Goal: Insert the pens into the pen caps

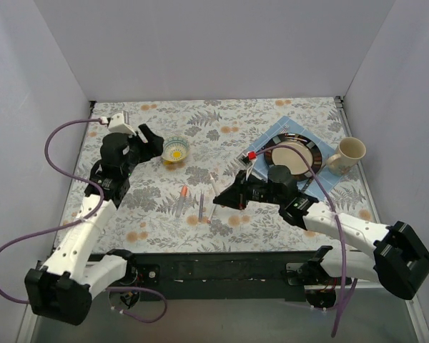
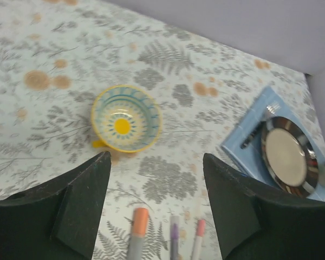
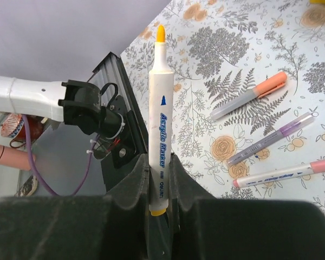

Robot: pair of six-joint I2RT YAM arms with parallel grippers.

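Observation:
My right gripper (image 3: 158, 162) is shut on a white marker pen (image 3: 160, 124) with a bare yellow tip, which points upward; the gripper (image 1: 224, 199) hovers mid-table. Three capped pens lie beside it: a grey one with an orange cap (image 3: 249, 96), a purple one (image 3: 273, 140) and a white one with a pink cap (image 3: 284, 173). They also show in the top view: the orange-capped (image 1: 182, 200), the purple (image 1: 200, 207), the pink-capped (image 1: 214, 184). My left gripper (image 2: 157, 162) is open and empty, above the table near the bowl (image 2: 126, 118). A small yellow piece (image 2: 99, 143) lies against the bowl.
A yellow-and-blue bowl (image 1: 176, 148) stands at the back left of centre. A dark-rimmed plate (image 1: 294, 153) sits on a blue mat (image 1: 282, 128) at the back right, with a cream mug (image 1: 349, 152) beside it. White walls enclose the table.

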